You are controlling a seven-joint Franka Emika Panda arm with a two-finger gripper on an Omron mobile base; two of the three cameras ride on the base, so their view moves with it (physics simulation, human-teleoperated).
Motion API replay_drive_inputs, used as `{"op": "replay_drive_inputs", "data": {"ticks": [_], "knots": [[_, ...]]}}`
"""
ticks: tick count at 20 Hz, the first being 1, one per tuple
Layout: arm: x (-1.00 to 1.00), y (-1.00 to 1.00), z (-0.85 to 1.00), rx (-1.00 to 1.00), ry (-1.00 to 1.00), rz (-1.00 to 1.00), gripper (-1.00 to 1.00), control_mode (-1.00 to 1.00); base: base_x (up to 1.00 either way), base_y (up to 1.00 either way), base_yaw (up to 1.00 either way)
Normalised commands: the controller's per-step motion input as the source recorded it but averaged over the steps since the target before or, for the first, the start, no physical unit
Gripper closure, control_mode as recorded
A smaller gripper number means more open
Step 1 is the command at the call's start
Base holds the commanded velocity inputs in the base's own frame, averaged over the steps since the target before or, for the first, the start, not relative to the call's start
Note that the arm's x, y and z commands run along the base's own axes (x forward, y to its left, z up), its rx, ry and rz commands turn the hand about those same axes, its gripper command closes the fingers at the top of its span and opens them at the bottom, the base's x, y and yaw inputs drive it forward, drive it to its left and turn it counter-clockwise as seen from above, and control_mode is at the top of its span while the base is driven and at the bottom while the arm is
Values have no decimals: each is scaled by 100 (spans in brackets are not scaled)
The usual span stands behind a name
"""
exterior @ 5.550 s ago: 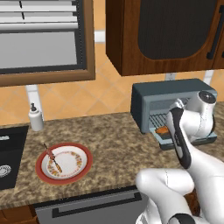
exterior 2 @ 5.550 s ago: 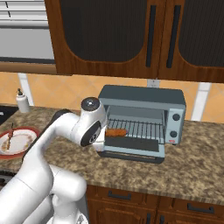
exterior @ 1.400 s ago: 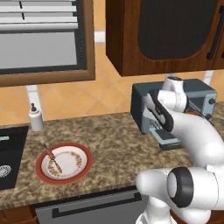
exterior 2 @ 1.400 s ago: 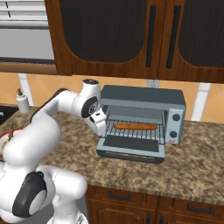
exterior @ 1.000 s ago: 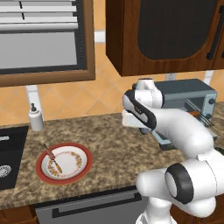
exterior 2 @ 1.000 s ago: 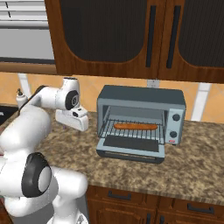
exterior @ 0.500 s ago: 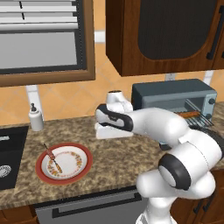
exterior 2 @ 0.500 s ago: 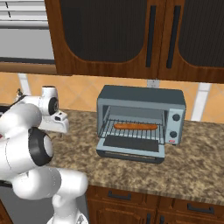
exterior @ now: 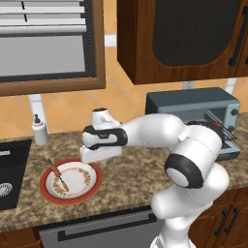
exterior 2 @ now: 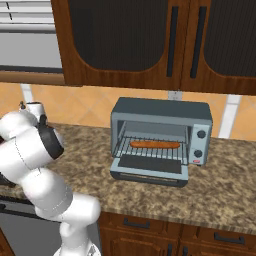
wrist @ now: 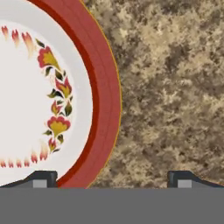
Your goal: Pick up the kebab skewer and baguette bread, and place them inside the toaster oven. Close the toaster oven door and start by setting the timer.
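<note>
Kebab skewer on red-rimmed plate

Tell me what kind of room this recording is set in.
A rendered home kitchen, by the look of it: a granite-look counter carrying a toaster oven, dark wood cabinets above it, and a sink at the counter's far left, beside a red-rimmed plate.

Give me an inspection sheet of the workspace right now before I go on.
Surface: speckled granite counter.
Job's things: baguette bread on the rack inside the toaster oven; toaster oven door down, open; kebab skewer on the red-rimmed plate.
Clutter: soap dispenser by the sink.
Grippers: gripper open, empty, over the plate's rim.
Cables: nothing seen.
Surroundings: wooden cabinets, window blinds.
</note>
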Motion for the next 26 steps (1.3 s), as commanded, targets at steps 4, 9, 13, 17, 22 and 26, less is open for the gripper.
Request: {"op": "replay_drive_inputs", "data": {"ticks": [4, 9, 13, 17, 22, 26], "knots": [[36, 89, -13, 1, 0, 22, -100, -100, 0, 0, 0], [16, 76, 0, 0, 1, 2, -100, -100, 0, 0, 0], [0, 74, 0, 0, 5, 0, -100, -100, 0, 0, 0], [4, 56, -2, 0, 0, 0, -100, -100, 0, 0, 0], [18, 37, -27, 0, -3, 0, -100, -100, 0, 0, 0], [0, 12, -19, 0, -7, 0, -100, -100, 0, 0, 0]]}}
